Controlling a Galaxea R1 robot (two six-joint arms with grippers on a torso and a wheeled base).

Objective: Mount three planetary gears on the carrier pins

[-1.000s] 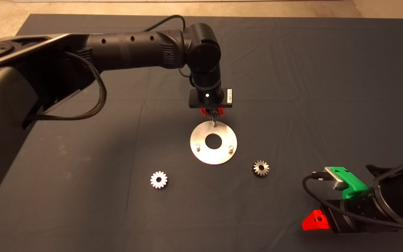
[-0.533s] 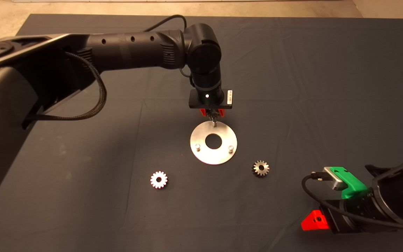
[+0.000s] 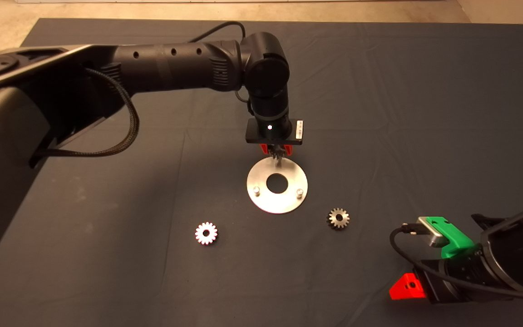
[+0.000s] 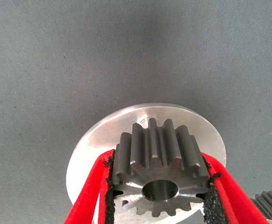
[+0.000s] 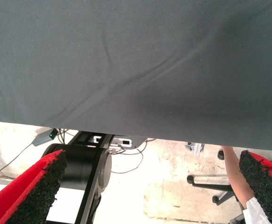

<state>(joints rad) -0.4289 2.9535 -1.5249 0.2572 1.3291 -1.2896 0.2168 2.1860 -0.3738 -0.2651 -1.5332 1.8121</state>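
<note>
My left gripper (image 3: 277,153) is shut on one planetary gear (image 4: 158,164) and holds it just above the far edge of the silver carrier disc (image 3: 278,205). In the left wrist view the gear sits flat between the black pads (image 4: 110,186), with the disc (image 4: 98,140) right under it. Two carrier pins (image 3: 256,190) (image 3: 298,192) stand bare on the disc's near side; the third is hidden under the gripper. Two more gears lie flat on the mat, one at the near left (image 3: 206,233) and one at the near right (image 3: 338,218). My right gripper (image 5: 154,177) is open and parked at the lower right.
The dark mat (image 3: 107,254) has creases. The right arm's green gripper body (image 3: 452,236) lies over the mat's near right corner. Past the mat's edge the right wrist view shows a black stand (image 5: 87,168), cables and a person's arm (image 5: 236,175).
My left gripper with the gear has shifted slightly right and a little lower over the disc's far edge. The right arm has barely moved.
</note>
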